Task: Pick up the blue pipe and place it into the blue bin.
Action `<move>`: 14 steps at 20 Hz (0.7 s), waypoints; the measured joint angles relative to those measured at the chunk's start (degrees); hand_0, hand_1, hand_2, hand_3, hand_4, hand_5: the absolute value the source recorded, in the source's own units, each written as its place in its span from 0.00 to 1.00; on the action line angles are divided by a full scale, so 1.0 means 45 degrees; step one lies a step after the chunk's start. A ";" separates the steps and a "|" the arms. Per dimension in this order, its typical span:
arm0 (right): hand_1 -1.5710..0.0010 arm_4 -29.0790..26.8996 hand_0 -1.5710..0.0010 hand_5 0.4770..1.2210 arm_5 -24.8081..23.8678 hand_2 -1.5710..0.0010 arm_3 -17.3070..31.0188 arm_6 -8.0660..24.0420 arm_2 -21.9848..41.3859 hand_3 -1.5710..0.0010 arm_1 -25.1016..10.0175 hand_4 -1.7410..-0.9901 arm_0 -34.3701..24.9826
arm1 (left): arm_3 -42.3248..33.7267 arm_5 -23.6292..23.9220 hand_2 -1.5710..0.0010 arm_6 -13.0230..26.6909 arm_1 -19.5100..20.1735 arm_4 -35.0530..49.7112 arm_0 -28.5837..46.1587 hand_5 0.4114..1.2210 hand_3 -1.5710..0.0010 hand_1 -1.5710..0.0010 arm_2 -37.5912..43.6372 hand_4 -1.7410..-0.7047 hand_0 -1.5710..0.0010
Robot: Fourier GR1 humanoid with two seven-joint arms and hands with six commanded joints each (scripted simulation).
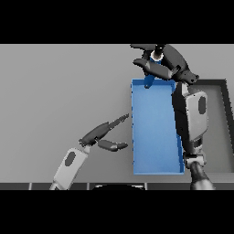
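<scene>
Head view: right hand is seen at the upper right of the frame, above the far edge of the blue bin. Its fingers are curled round the blue pipe, with the thumb set across the left side. The pipe is mostly hidden by the fingers. Only a short blue stub is seen, poking down below the hand and overlapping the bin's top rim near its upper-left corner. A pale, ring-like end is seen between the fingers at the top of the hand; whether it belongs to the pipe cannot be told. Pipe colour is a slightly deeper blue than the bin floor. Whether the stub touches the rim cannot be told.

The bin is a flat rectangular tray, long side running up-down in the frame, placed right of centre. Its right wall is partly covered by the right forearm, which comes up from the lower right edge. A dark-edged grey tray is partly seen at the right side of the frame, behind the arm, just beside the bin.

Left hand is seen lower centre-left, over the grey table, just left of the bin's left wall. Its fingers are held straight and spread, pointing toward the bin, thumb apart below them. Nothing is held by it.
</scene>
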 measured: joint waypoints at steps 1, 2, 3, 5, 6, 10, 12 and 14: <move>0.00 0.0366 0.00 1.00 0.0074 0.00 0.0210 0.0014 -0.0042 0.00 -0.0029 0.32 0.0365 | 0.0087 0.0052 1.00 -0.0010 -0.0013 -0.0021 -0.0056 0.07 1.00 1.00 0.0056 0.77 1.00; 0.00 0.0583 0.00 1.00 0.0112 0.00 0.0343 0.0116 -0.0148 0.00 -0.0106 0.32 0.0510 | 0.0019 0.0038 1.00 -0.0074 -0.0025 -0.0068 0.0046 0.07 1.00 1.00 -0.0043 0.77 1.00; 0.00 0.0856 0.00 1.00 0.0098 0.00 0.0527 0.0284 -0.0216 0.00 -0.0151 0.32 0.0716 | 0.0088 0.0075 1.00 -0.0046 -0.0014 -0.0143 -0.0037 0.06 1.00 1.00 -0.0024 0.77 1.00; 0.00 0.1333 0.00 1.00 0.0028 0.00 0.0606 0.0614 -0.0287 0.00 -0.0157 0.32 0.1254 | 0.0033 0.0164 1.00 -0.0202 0.0001 -0.0208 0.0111 0.06 1.00 1.00 -0.0036 0.77 1.00; 0.00 0.1643 0.00 1.00 0.0005 0.00 0.0495 0.0728 -0.0196 0.00 -0.0089 0.32 0.1727 | 0.0124 0.0146 1.00 -0.0179 0.0019 -0.0219 0.0073 0.06 1.00 1.00 -0.0014 0.78 1.00; 0.00 0.2597 0.00 1.00 -0.0379 0.00 0.0385 0.1427 -0.0197 0.00 -0.0055 0.32 0.2986 | 0.0106 0.0166 1.00 -0.0358 0.0051 -0.0255 -0.0042 0.06 1.00 1.00 0.0013 0.79 1.00; 0.00 0.3028 0.00 1.00 -0.0860 0.00 0.0690 0.1427 0.0062 0.00 -0.0154 0.32 0.3614 | 0.0139 0.0247 1.00 -0.0533 0.0059 -0.0367 0.0015 0.07 1.00 1.00 -0.0006 0.78 1.00; 0.00 0.3175 0.00 1.00 -0.1442 0.00 0.1188 0.1427 0.0434 0.00 -0.0410 0.32 0.3815 | 0.0155 0.0300 1.00 -0.0559 0.0111 -0.0491 0.0041 0.07 1.00 1.00 -0.0028 0.78 1.00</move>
